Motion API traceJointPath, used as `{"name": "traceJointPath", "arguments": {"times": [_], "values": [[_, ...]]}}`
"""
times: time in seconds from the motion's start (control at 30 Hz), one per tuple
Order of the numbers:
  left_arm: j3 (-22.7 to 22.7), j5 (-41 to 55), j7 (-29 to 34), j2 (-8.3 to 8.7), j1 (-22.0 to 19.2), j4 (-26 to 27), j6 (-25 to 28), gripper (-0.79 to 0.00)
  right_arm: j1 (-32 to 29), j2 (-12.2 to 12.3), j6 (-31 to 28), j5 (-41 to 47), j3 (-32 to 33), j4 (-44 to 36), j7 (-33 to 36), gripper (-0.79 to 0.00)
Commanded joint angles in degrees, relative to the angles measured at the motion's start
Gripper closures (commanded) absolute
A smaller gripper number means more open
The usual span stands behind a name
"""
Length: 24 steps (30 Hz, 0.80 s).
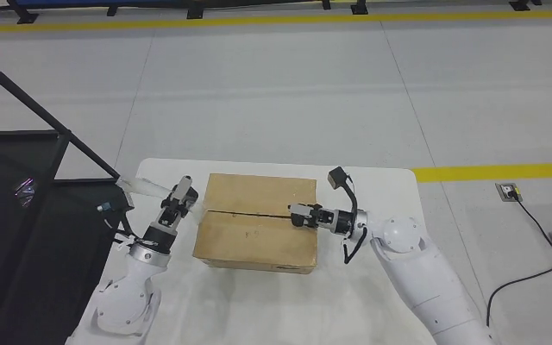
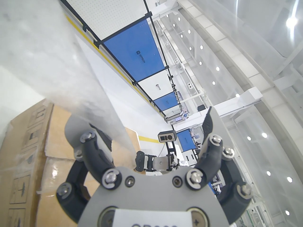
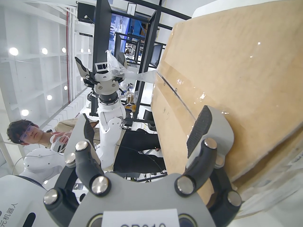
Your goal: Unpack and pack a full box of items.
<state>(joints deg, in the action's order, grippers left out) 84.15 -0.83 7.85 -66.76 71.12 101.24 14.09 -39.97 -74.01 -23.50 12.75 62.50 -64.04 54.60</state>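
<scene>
Unsealing step: left claw (image 1: 183, 191) apart, tape strip (image 3: 143, 76) clinging beside box (image 1: 255, 237); right claw (image 1: 295, 213) apart over box. Next, likely: re-grip strip, pull clear.

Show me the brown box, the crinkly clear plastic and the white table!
cardboard box (image 1: 259, 233), top view, middle of its front flap.
clear plastic (image 1: 142, 184), top view, middle of the strip beside the box.
table (image 1: 388, 185), top view, bare white surface.

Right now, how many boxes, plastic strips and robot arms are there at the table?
Cardboard box: 1
Clear plastic strip: 1
Robot arms: 2, left arm and right arm
Total: 4
</scene>
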Motion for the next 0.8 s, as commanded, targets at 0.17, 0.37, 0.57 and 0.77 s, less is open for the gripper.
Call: {"name": "traceJointPath", "arguments": {"times": [0.17, 0.37, 0.57, 0.77], "values": [[-2.5, -2.2, 0.8, -0.39, -1.9, -0.3, -1.4, -0.785, -5.0, 1.4, 1.9, -2.5, 2.8, -7.5, -0.4, -0.785], [-4.4, -4.0, 1.2, -0.73, -3.5, -0.8, -2.5, -0.785, -8.1, 2.3, 2.4, -2.7, 5.1, -10.6, -0.1, -0.785], [-6.0, -5.5, 1.2, -1.09, -4.7, -1.2, -3.6, -0.785, -10.1, 2.9, 2.8, -3.1, 6.2, -12.9, 0.2, -0.785], [-7.9, -6.6, 1.4, -1.49, -5.8, -2.1, -4.3, -0.785, -11.5, 3.4, 3.2, -3.6, 7.1, -15.0, 0.1, -0.785]]}}
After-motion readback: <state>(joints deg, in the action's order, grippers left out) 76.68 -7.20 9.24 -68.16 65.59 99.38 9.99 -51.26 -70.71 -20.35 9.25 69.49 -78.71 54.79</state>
